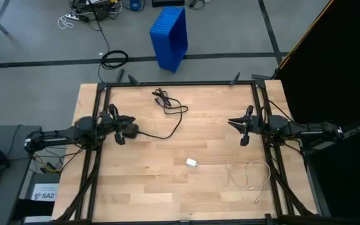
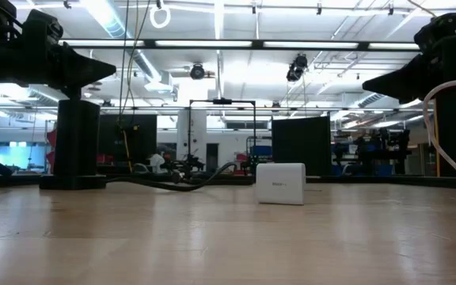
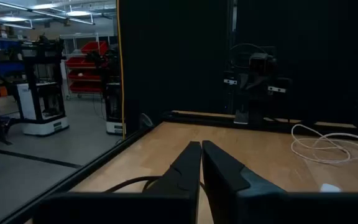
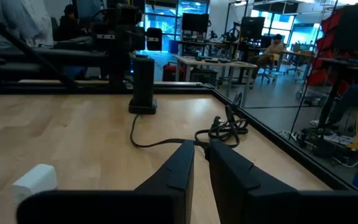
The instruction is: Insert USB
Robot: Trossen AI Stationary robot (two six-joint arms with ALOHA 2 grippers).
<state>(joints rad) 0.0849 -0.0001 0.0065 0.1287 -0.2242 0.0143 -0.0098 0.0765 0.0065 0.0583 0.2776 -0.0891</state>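
Overhead first: I see my left gripper [image 1: 130,130] parked at the left side of the wooden table [image 1: 136,187], fingers pressed together with nothing between them. My right gripper [image 1: 235,122] sits across from it at the right side, fingers all but shut and likewise holding nothing. The white charger block [image 1: 192,163] lies on the bare wood between the two arms, nearer the front edge and apart from both. A coiled white USB cable [image 1: 249,175] rests toward the front right, well clear of the charger. A black cable [image 1: 170,109] loops across the back left part of the table. Beyond the table a blue bin [image 1: 169,36] stands on the floor.

At table height, I see the charger block [image 2: 280,183] standing upright near the middle, with the black cable [image 2: 188,180] trailing behind it and a loop of white cable [image 2: 450,127] at the right edge.

From my left wrist, the fingers [image 3: 185,171] meet in a thin seam, empty; the white cable [image 3: 328,146] lies ahead on the wood.

From my right wrist, the fingers [image 4: 176,168] show only a narrow gap, gripping nothing. The charger block [image 4: 36,180] is well off to the left of them, and the black cable [image 4: 219,132] lies beyond.
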